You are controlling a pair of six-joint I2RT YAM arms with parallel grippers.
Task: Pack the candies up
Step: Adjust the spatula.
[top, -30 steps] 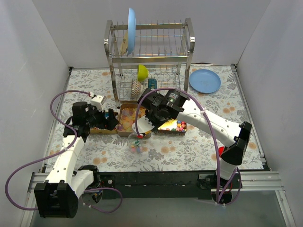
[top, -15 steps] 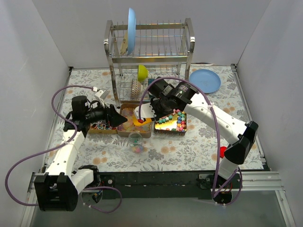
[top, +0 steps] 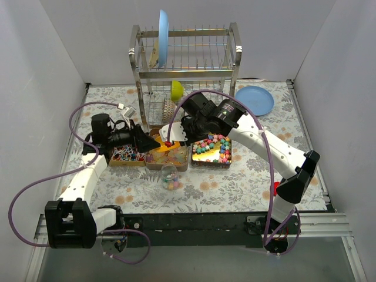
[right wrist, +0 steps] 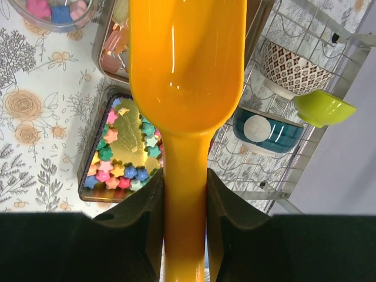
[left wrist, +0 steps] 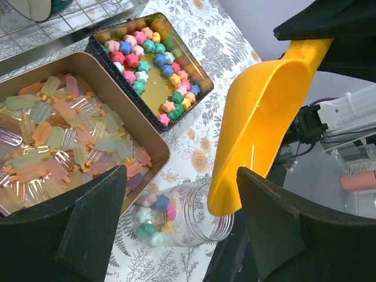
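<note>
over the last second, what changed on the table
The right gripper, shut on the orange-yellow plastic scoop, shifted it slightly over the middle metal tin. The open left gripper edged right toward that tin. Jar and tin stayed put.

Floral table (top: 235, 188): dish rack (top: 187, 59), blue plate (top: 254, 100), three tins (top: 202, 151), jar (top: 170, 175), red lid (top: 274, 187).

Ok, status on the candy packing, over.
Right claw shut on empty scoop over middle tin. Left claw open, holding nothing. Jar holds a few star candies. Nothing blocking.
</note>
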